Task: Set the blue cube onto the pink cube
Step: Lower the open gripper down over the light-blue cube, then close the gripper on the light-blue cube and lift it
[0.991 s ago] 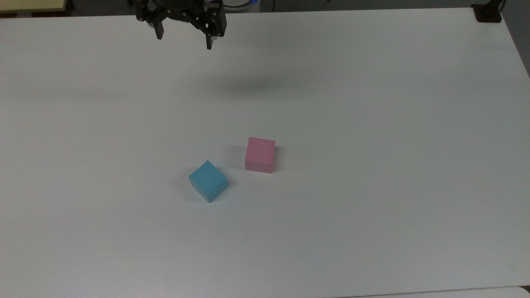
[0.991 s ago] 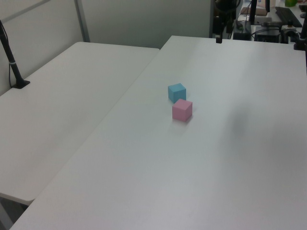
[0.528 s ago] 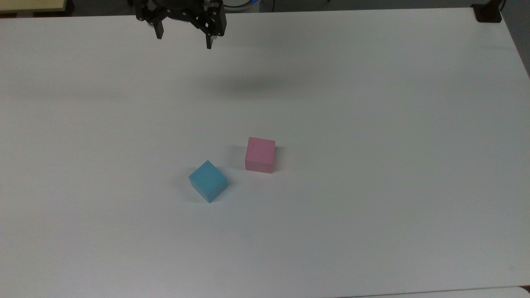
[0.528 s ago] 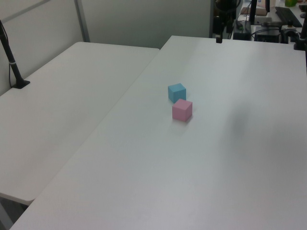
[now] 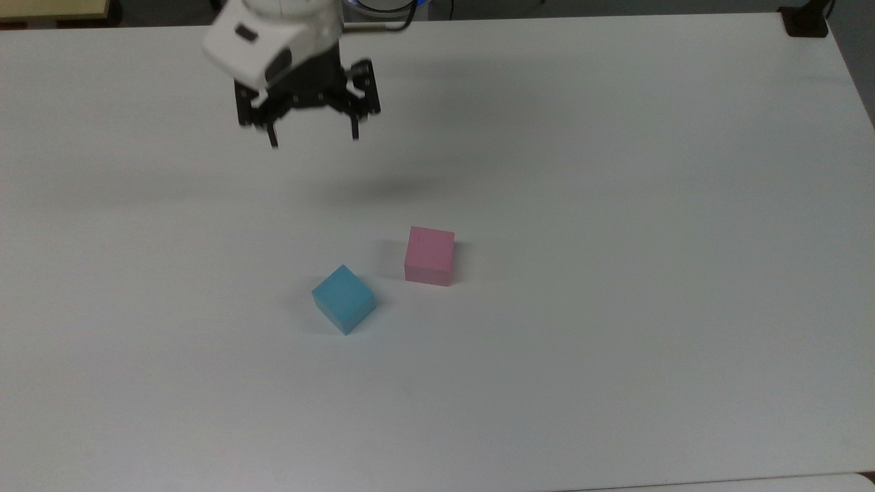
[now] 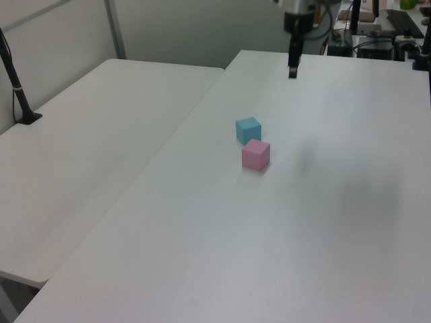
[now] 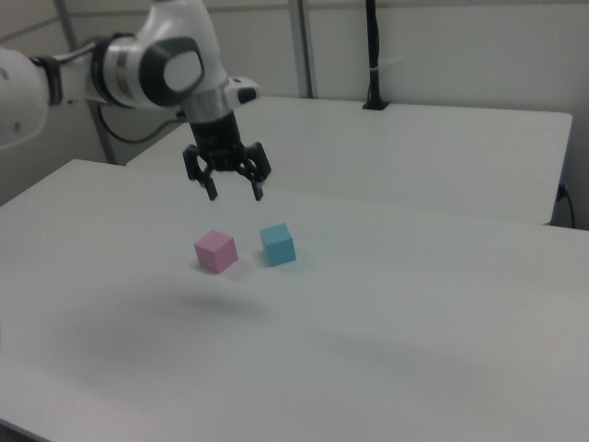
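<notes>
I see a wide matte white rectangular table under soft, even light. In the left view a second white table butts against it along a straight seam, and a black post on a clamp base with a cable stands at that table's far edge. Behind both runs a pale grey partition wall with a grey metal upright. In the right view a black pole rises from the second table's far side. A cluttered desk with dark equipment and cables sits at the left view's upper right.
</notes>
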You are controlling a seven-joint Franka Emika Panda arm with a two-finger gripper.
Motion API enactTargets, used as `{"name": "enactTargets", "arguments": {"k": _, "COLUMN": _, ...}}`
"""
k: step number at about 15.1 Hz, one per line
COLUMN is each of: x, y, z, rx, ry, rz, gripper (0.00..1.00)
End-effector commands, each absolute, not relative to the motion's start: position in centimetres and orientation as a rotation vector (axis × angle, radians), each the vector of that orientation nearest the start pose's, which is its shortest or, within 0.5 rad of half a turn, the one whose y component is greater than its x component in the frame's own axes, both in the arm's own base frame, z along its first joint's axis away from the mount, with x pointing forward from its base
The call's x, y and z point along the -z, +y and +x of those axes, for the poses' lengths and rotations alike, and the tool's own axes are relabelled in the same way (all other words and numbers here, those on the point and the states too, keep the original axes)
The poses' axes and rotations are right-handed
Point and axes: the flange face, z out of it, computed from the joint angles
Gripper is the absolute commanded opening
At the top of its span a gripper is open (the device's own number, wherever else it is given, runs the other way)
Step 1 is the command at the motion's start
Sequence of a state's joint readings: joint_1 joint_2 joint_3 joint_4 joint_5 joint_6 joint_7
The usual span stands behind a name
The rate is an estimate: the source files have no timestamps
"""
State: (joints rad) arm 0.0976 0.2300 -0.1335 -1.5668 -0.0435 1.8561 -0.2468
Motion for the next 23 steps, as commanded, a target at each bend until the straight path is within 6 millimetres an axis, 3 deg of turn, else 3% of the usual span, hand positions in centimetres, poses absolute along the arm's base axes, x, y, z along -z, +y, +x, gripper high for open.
{"name": "enactTargets", "arguments": {"k": 1, "x": -45.2, "y": -1.3, "z": 67.7, "rx": 0.118, "ry": -0.495, "rz": -3.194, "gripper": 1.00}}
{"name": "enactTargets", "arguments": {"k": 7, "x": -37.8, "y": -0.4, "z": 72.0, "rx": 0.292, "ry": -0.529, "rz": -3.219, "gripper": 1.00}}
{"name": "enactTargets", "arguments": {"k": 10, "x": -36.4, "y": -0.4, "z": 73.0, "rx": 0.404, "ry": -0.541, "rz": -3.221, "gripper": 1.00}}
{"name": "enactTargets", "arguments": {"k": 13, "x": -34.7, "y": 0.1, "z": 73.3, "rx": 0.407, "ry": -0.560, "rz": -3.219, "gripper": 1.00}}
{"name": "enactTargets", "arguments": {"k": 20, "x": -33.5, "y": 0.8, "z": 73.3, "rx": 0.385, "ry": -0.553, "rz": -3.213, "gripper": 0.99}}
{"name": "enactTargets", "arguments": {"k": 23, "x": -36.5, "y": 0.5, "z": 73.1, "rx": 0.428, "ry": -0.534, "rz": -3.203, "gripper": 1.00}}
